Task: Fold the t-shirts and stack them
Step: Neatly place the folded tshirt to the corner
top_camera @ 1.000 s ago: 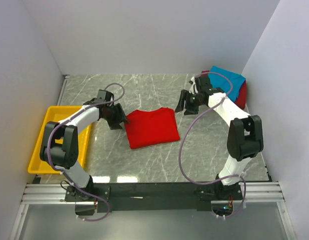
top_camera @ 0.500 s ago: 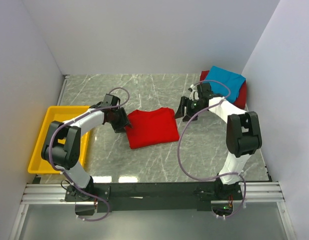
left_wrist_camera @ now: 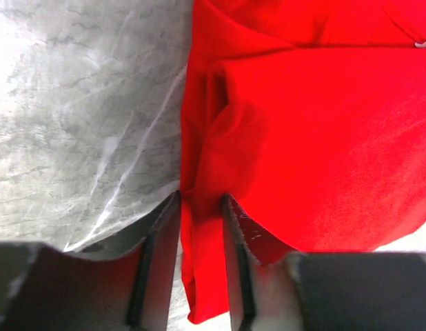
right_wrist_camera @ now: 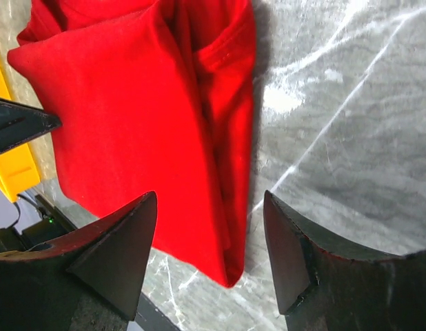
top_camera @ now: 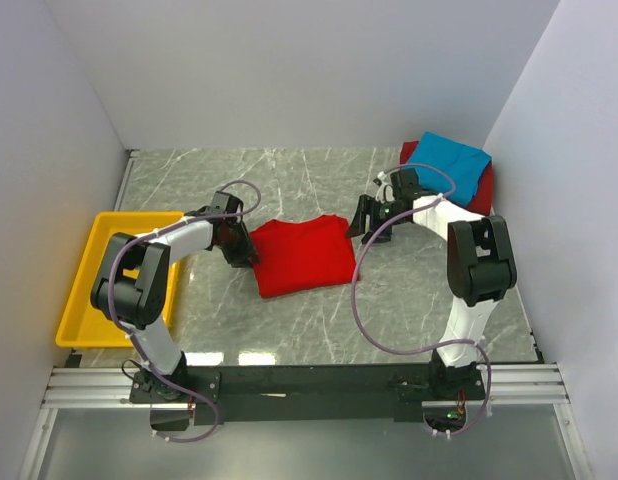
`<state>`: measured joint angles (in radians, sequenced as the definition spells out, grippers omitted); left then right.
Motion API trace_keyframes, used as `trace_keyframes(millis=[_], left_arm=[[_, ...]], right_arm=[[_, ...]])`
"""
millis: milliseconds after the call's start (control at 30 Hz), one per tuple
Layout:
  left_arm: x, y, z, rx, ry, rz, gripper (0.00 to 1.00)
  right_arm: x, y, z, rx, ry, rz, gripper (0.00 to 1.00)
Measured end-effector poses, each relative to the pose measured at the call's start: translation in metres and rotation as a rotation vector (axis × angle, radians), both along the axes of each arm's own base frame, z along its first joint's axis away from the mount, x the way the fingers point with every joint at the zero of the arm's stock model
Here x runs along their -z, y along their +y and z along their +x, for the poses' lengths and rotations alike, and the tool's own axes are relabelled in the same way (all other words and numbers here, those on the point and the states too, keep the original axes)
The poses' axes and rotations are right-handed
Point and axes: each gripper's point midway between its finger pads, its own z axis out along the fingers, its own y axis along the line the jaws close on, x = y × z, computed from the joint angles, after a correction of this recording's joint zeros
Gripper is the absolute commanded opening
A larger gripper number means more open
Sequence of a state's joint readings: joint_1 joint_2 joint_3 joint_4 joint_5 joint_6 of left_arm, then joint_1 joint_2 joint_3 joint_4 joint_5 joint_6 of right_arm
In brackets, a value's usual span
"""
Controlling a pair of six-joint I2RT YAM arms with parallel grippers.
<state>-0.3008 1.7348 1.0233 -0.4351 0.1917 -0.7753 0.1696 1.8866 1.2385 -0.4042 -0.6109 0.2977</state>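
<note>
**A:** The bright red t-shirt (top_camera: 301, 256): where is it?

**B:** Folded into a rough rectangle, flat on the marble tabletop (top_camera: 289, 180), about midway between its left and right edges.

**A:** And the arms?

**B:** One at each side of it. The left gripper (left_wrist_camera: 199, 201) is at the shirt's left edge, down at the cloth. A fold of red hem runs up between its two fingers, which stand narrow around it. I cannot tell whether they are actually pressing it.

**A:** The right one?

**B:** The right gripper (right_wrist_camera: 210, 194) is at the shirt's right edge with its fingers spread wide and nothing between them (from its own camera the layered hem lies below the gap, beside bare marble).

**A:** The other shirts?

**B:** In the far right corner of the tabletop. The turquoise-blue t-shirt (top_camera: 454, 160) lies on top of the darker red t-shirt (top_camera: 483, 190), well apart from the bright red one.

**A:** Anything else?

**B:** A yellow tray (top_camera: 77, 290) at the left edge of the tabletop, beside the left arm.
</note>
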Motion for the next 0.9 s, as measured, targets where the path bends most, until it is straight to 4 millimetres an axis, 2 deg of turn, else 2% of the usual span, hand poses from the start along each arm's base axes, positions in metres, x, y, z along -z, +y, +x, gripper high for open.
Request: trace_keyframes(millis=[200, 467, 667, 900], left_arm=[[0.0, 0.003, 0.001, 0.005, -0.007, 0.02, 0.33], [0.006, 0.003, 0.0, 0.021, 0.001, 0.027, 0.29], [0.008, 0.001, 0.002, 0.027, 0.001, 0.018, 0.23], [0.008, -0.002, 0.003, 0.033, -0.002, 0.002, 0.22]], right_arm=[[0.011, 0.003, 0.003, -0.006, 0.005, 0.013, 0.7], [0.024, 0.006, -0.007, -0.031, 0.041, 0.04, 0.7], [0.023, 0.017, -0.009, -0.074, 0.048, 0.128, 0.71], [0.023, 0.022, -0.009, -0.091, 0.036, 0.159, 0.72]])
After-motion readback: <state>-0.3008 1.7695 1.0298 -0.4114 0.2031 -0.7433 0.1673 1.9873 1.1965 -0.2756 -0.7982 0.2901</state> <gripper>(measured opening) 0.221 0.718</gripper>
